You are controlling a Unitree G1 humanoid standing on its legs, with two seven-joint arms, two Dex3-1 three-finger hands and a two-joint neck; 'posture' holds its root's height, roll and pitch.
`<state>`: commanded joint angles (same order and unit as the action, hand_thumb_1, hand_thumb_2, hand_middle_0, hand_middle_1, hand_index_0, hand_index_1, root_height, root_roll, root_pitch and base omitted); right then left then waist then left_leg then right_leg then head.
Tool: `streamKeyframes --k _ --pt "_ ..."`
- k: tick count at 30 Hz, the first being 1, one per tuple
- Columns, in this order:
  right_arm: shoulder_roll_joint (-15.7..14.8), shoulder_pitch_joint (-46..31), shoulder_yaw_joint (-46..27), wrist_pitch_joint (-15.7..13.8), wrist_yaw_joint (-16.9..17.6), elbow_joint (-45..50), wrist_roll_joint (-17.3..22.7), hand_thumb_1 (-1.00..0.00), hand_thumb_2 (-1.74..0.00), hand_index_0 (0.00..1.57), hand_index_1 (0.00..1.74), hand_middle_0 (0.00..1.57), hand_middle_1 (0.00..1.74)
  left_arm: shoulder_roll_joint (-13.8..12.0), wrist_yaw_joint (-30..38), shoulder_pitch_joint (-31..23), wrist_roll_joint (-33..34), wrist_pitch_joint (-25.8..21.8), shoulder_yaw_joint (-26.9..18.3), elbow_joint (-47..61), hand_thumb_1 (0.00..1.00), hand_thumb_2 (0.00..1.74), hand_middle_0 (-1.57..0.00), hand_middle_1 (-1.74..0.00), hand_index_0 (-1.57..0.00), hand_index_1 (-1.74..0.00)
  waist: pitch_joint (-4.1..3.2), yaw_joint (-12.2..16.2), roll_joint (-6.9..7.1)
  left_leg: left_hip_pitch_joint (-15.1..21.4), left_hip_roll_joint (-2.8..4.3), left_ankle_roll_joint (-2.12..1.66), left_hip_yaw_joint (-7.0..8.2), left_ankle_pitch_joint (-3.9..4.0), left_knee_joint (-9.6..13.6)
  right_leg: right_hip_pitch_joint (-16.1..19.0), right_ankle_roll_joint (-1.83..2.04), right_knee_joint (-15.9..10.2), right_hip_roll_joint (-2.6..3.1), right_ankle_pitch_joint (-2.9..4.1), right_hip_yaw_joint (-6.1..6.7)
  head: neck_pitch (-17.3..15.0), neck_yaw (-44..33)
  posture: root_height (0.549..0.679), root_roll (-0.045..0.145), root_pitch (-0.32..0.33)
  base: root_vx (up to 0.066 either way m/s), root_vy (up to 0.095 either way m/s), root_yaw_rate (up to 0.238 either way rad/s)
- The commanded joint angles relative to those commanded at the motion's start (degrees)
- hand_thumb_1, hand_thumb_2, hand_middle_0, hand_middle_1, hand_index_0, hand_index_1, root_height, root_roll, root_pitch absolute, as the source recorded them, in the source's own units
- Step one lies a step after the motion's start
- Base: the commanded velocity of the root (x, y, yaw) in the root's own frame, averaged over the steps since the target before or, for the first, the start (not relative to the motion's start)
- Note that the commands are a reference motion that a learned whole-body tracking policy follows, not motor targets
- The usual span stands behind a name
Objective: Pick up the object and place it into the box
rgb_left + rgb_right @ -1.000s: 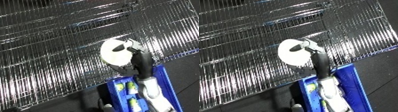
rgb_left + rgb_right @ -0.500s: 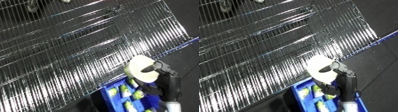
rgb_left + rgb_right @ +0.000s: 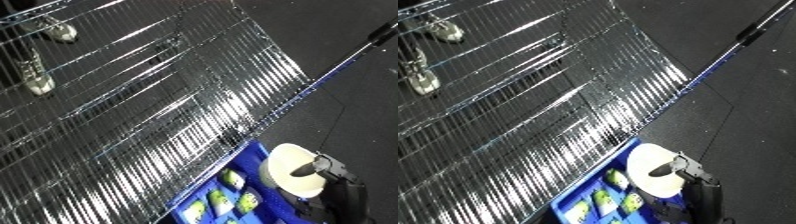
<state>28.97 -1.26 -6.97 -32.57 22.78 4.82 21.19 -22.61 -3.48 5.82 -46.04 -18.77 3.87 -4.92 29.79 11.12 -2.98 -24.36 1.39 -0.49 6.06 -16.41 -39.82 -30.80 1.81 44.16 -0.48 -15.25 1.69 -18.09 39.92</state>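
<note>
A white, round, bowl-like object (image 3: 291, 172) is held by my right hand (image 3: 338, 177), whose black fingers and thumb curl over its right edge. It hangs above the far end of the blue bin (image 3: 588, 177) at the bottom of the view. In the bin lie several small green and yellow items (image 3: 233, 179). Whether the object touches the bin cannot be seen. My left hand shows in no view.
A large silver wire rack (image 3: 160, 105) fills the left and middle, right beside the bin. Two grey things (image 3: 37, 80) show through its mesh at the upper left. Dark floor (image 3: 355, 105) lies to the right, with a pole (image 3: 382, 36) at the top right.
The camera has swung, so the rack has slid down and left. My right hand has carried the white object from in front of the rack down over the bin.
</note>
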Motion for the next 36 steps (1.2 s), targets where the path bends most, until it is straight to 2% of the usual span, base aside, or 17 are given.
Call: streamKeyframes --k 8,16,24,31,36 --pt "0.07 -0.58 0.96 -1.58 0.4 -2.32 0.45 0.0 0.0 0.0 0.0 0.0 0.0 0.67 0.31 0.39 -0.3 -0.77 1.4 -0.45 1.0 1.74 -1.57 -1.74 -1.57 -1.74 0.0 0.92 -1.01 0.55 -0.35 -0.44 0.32 1.29 0.83 -0.36 -0.27 -0.37 -0.18 -0.1 0.54 -0.16 0.37 0.642 0.117 0.079 -0.009 0.019 -0.041" --pt "0.05 0.39 2.01 -1.42 1.08 -3.56 0.17 0.0 0.0 0.0 0.0 0.0 0.0 1.13 1.42 1.7 -0.12 -1.02 2.31 -1.02 1.0 1.74 -1.57 -1.74 -1.57 -1.74 0.0 0.95 -1.28 0.51 -0.63 -0.68 0.05 2.24 2.04 -0.83 -0.45 -0.81 -0.11 0.0 0.48 -1.48 0.03 0.642 0.123 0.09 -0.011 0.001 0.004" --pt "-0.16 0.19 3.17 -0.07 -2.46 -2.97 1.32 0.0 0.0 0.0 0.0 0.0 0.0 1.24 1.42 1.8 -0.5 -1.06 2.8 -1.09 1.0 1.74 -1.57 -1.74 -1.57 -1.74 0.0 0.48 -0.92 0.47 -0.59 -0.97 -0.54 3.19 2.43 -0.38 -0.52 -1.26 -0.23 0.04 0.16 -3.44 -1.37 0.643 0.124 0.091 0.011 0.002 0.034" --pt "0.55 3.58 5.88 3.1 -6.0 -2.19 0.56 0.0 0.0 0.0 0.0 0.0 0.0 1.24 1.79 3.04 -0.17 -0.44 3.87 -1.49 1.0 1.74 -1.57 -1.74 -1.57 -1.74 0.0 -1.22 -0.46 0.02 -0.96 -0.8 -1.45 2.94 2.37 0.02 -0.6 -1.04 -0.36 -0.05 -0.46 -4.85 -2.18 0.643 0.117 0.086 0.01 -0.018 0.083" --pt "1.28 7.62 8.45 5.15 -6.79 -2.14 -2.35 0.0 0.0 0.0 0.0 0.0 0.0 1.15 1.92 4.2 0.29 0.75 4.74 -1.87 1.0 1.74 -1.57 -1.74 -1.57 -1.74 0.0 -2.91 -0.22 -1.02 -1.32 -0.71 -2.21 2.51 1.2 -0.06 -0.6 -0.22 -0.51 -0.13 -1.12 -7.07 -2.62 0.642 0.11 0.079 0.016 -0.038 0.127"
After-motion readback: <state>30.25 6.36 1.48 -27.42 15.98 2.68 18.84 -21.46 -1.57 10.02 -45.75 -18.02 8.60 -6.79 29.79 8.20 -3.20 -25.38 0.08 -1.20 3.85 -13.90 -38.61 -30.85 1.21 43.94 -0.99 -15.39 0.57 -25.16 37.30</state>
